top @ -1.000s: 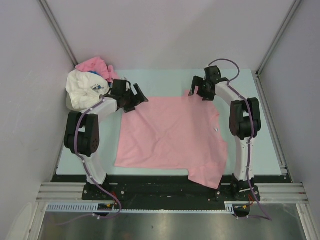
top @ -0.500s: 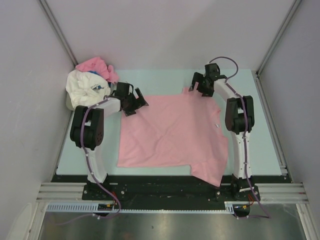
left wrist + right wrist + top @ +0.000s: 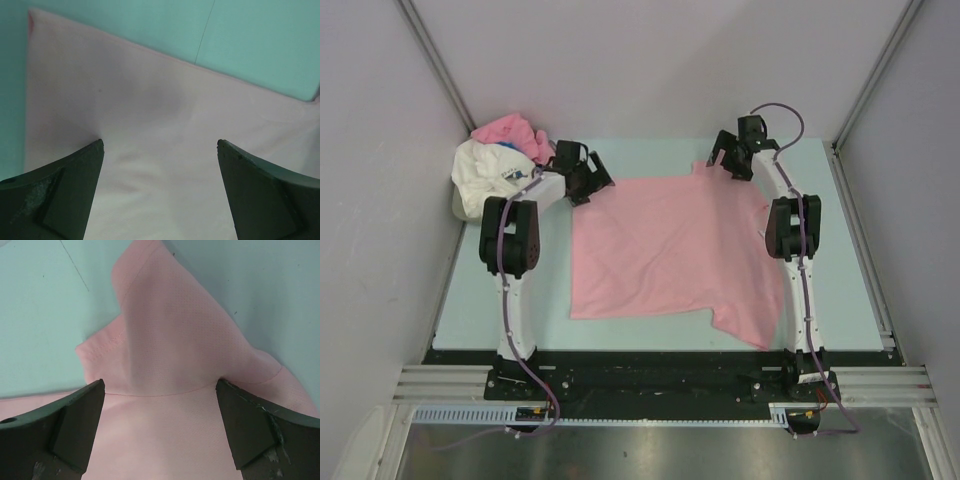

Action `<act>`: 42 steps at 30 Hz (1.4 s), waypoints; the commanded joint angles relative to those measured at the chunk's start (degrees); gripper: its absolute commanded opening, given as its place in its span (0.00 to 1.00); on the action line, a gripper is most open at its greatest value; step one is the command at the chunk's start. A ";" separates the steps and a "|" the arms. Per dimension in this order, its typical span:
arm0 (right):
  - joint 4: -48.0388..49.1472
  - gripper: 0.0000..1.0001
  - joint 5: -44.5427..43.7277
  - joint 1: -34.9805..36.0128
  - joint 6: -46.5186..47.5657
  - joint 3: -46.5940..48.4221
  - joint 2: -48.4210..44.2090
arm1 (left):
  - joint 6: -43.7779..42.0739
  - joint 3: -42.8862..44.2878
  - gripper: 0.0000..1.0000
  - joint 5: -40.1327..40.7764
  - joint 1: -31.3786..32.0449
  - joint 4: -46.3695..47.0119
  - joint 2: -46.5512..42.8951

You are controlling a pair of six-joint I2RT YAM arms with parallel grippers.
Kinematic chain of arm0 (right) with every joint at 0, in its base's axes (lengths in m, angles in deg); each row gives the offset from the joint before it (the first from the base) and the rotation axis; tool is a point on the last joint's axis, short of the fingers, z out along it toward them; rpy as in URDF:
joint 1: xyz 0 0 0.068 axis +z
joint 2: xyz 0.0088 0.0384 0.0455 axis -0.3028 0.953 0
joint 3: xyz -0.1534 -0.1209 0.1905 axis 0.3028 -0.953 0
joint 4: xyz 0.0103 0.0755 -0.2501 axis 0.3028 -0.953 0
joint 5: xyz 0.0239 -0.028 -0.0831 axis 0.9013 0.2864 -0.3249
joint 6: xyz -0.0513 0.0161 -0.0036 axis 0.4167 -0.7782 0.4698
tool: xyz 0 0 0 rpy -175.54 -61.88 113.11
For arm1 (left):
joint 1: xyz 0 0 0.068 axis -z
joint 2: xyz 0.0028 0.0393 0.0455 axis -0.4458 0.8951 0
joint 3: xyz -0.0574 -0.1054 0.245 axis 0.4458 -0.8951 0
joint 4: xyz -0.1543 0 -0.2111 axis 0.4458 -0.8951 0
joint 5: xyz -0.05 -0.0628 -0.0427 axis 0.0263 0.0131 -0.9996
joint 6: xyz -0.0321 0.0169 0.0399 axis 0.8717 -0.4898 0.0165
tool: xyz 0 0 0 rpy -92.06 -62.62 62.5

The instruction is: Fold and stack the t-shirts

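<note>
While one light-pink t-shirt (image 3: 670, 245) lies spread flat across the middle of the worktop (image 3: 850, 280), two more tees sit crumpled at the far left corner. They are a white t-shirt (image 3: 485, 180) with a small blue print and a second pink t-shirt (image 3: 510, 130) bunched just behind it, touching it. That makes three shirts, none folded. At the spread shirt's far left corner the left fingers (image 3: 65, 190) stand wide apart over flat cloth. At its far right corner the right fingers (image 3: 70, 425) stand equally wide apart, either side of a raised fold.
</note>
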 commanded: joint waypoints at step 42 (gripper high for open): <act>-17.85 1.00 -26.93 25.14 -7.90 -57.98 -73.36 | -0.25 -40.16 1.00 5.16 19.95 -10.03 -54.61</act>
